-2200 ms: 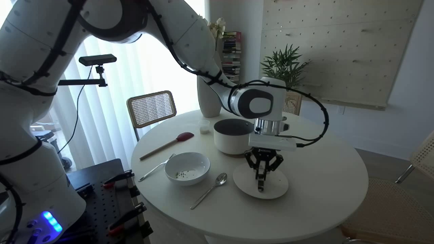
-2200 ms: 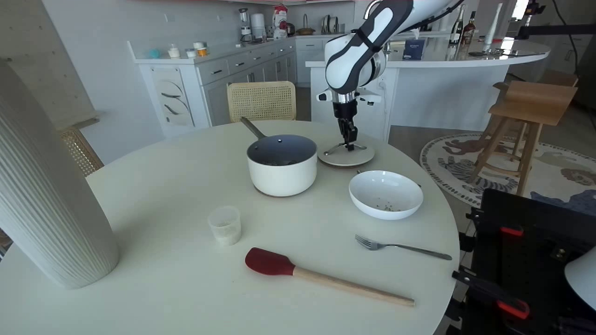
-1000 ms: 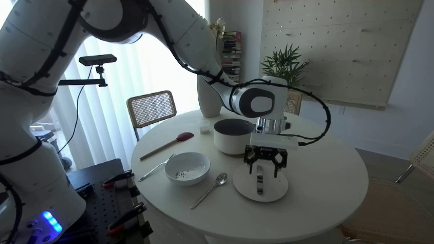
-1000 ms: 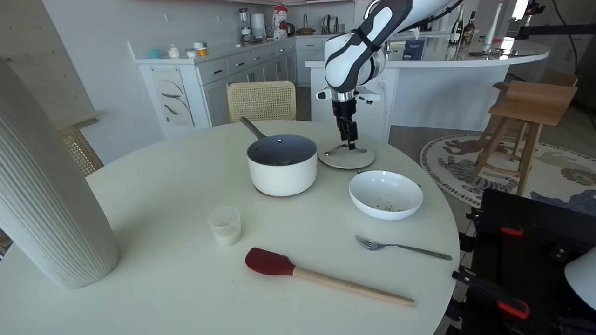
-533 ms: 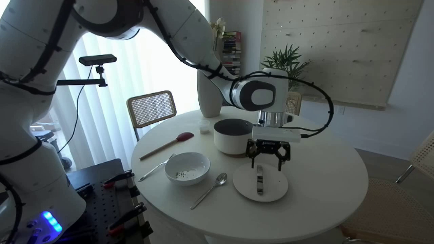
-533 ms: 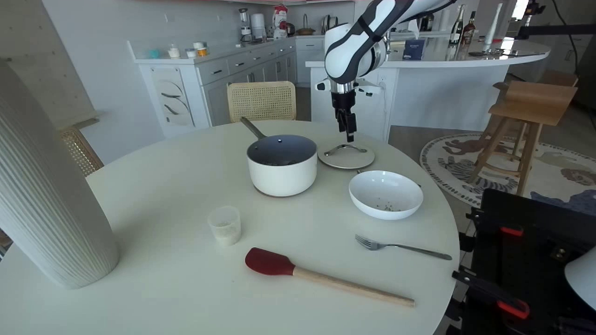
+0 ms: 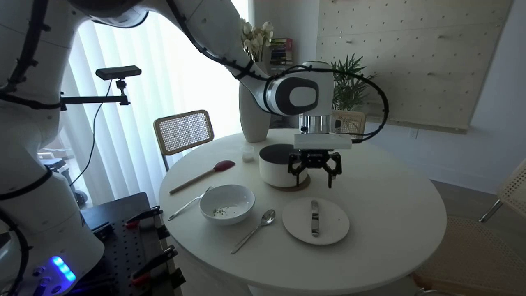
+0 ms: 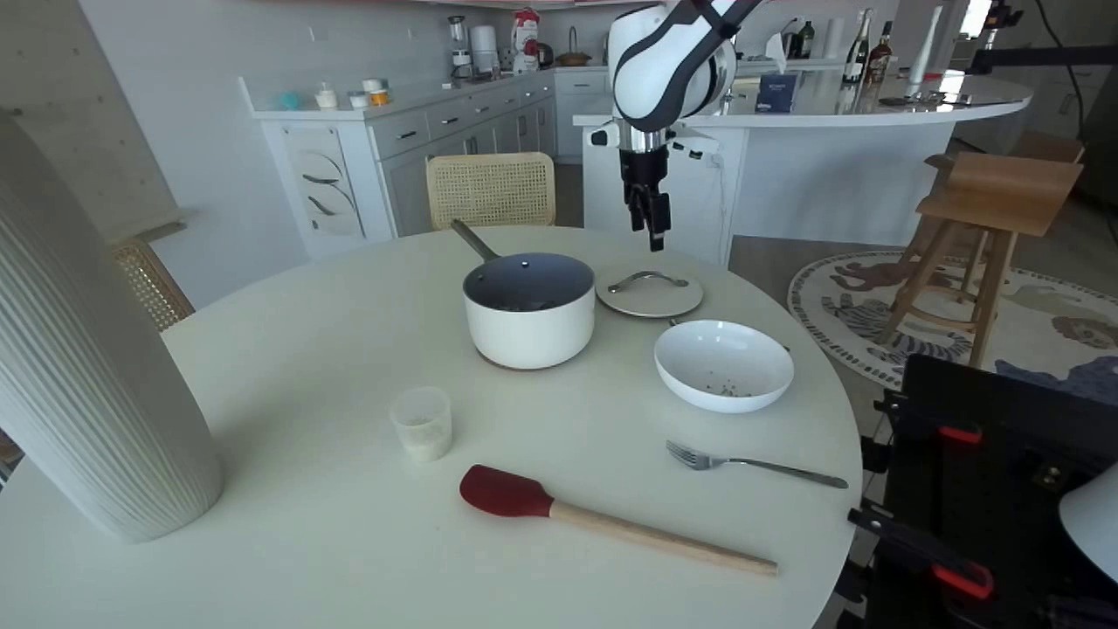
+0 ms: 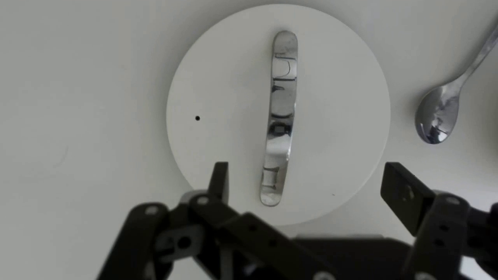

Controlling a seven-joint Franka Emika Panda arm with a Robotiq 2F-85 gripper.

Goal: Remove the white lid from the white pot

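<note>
The white lid (image 7: 296,222) lies flat on the table beside the white pot (image 7: 277,174), its arched metal handle (image 7: 315,218) facing up. Uncovered, the pot (image 8: 531,328) shows its dark inside, and its long side handle (image 8: 474,240) points away in an exterior view. My gripper (image 7: 314,184) hangs in the air above the table, apart from the lid, with its fingers spread. In the wrist view the whole lid (image 9: 229,89) shows beyond the gripper (image 9: 305,175), and nothing sits between the fingertips.
A brown mat (image 7: 303,185) is under the pot. Around the lid are a spoon (image 7: 257,230) and a white bowl (image 8: 723,367). A fork (image 8: 760,467), red spatula (image 8: 611,524), small clear cup (image 8: 424,424) and tall vase (image 8: 105,376) also stand or lie on the table.
My gripper was shut on the lid's handle two seconds ago; it has opened, let go and risen well clear. The lid has stayed on the table, and the pot has not moved.
</note>
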